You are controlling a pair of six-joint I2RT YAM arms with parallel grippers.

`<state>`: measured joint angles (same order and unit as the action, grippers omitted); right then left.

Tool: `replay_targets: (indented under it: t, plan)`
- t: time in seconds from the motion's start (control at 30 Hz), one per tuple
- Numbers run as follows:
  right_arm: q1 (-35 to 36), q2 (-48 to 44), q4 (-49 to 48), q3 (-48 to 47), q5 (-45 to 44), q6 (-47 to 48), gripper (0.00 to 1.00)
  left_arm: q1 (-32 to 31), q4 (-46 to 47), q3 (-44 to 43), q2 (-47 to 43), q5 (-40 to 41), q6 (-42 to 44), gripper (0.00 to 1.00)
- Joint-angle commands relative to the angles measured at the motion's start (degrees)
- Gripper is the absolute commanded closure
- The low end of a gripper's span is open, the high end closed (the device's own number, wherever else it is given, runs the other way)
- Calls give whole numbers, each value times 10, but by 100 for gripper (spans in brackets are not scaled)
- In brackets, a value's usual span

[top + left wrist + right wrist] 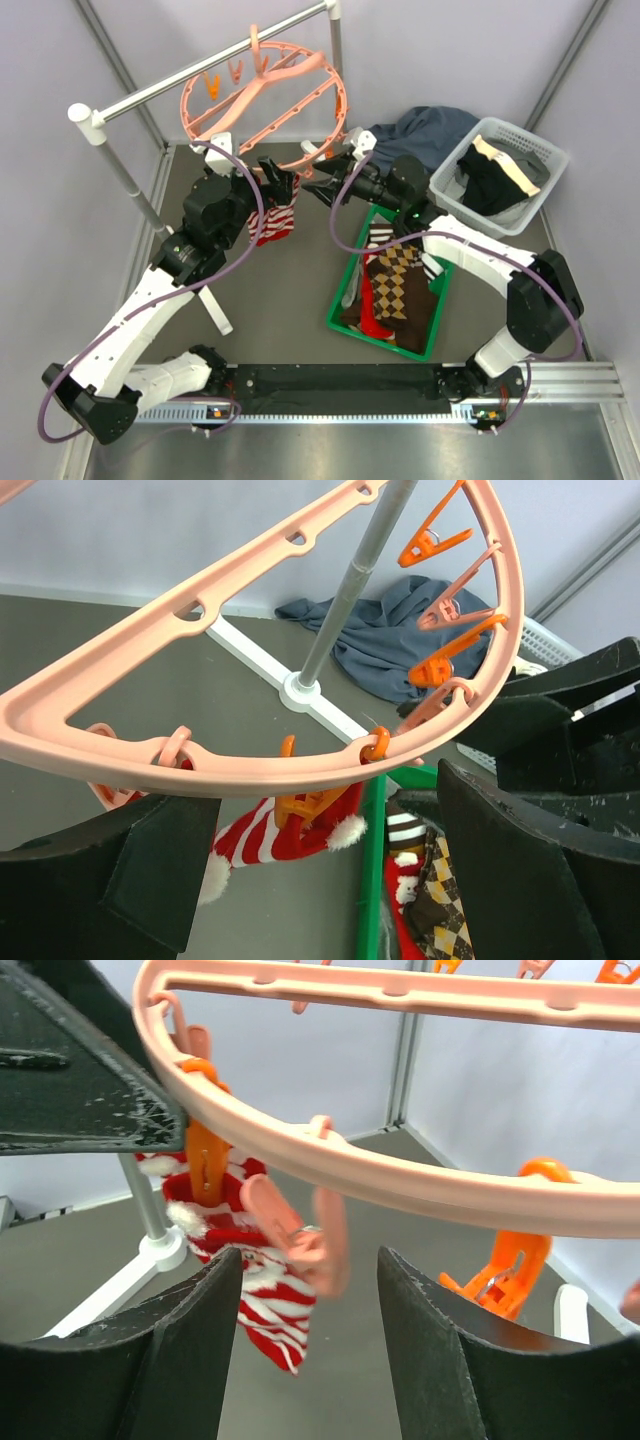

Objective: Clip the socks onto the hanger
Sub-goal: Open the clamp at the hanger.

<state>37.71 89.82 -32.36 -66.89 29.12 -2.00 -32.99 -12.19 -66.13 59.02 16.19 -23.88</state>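
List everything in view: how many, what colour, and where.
hanger: one, salmon pink, on the rail
clips: several, orange, on the hanger
rail: one, grey, back left
striped sock: one, red and white, under hanger's near rim
other socks: several, argyle, red, brown, in the tray
tray: one, green, centre right
cloth: one, blue-grey, back right
basket: one, pale grey, far right, holding garments
left gripper: one, black, open at hanger rim
right gripper: one, black, open beside hanger rim

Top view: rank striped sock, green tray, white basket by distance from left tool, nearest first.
1. Striped sock: right next to the left tool, on its near side.
2. Green tray: off to its right, mid-table.
3. White basket: far right, at the back corner.
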Motion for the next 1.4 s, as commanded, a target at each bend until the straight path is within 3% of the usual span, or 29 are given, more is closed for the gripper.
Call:
replay_targets:
  t: [0.0,0.47,0.87,0.97,1.37]
  plan:
    - [-15,9,-31,-29,15,-3,44,3,5,-24,-8,5,8,8]
    - [-19,58,-29,-76,74,-18,50,4,-6,-29,-16,3,10,8]
    - [-19,29,-10,-56,85,-27,93,4,-6,-34,-13,-19,6,8]
    - [-13,4,5,-43,67,-28,100,3,-12,-42,-15,-31,4,8]
    - [82,-56,136,-54,-121,37,100,4,-106,-108,-17,-12,-8,7]
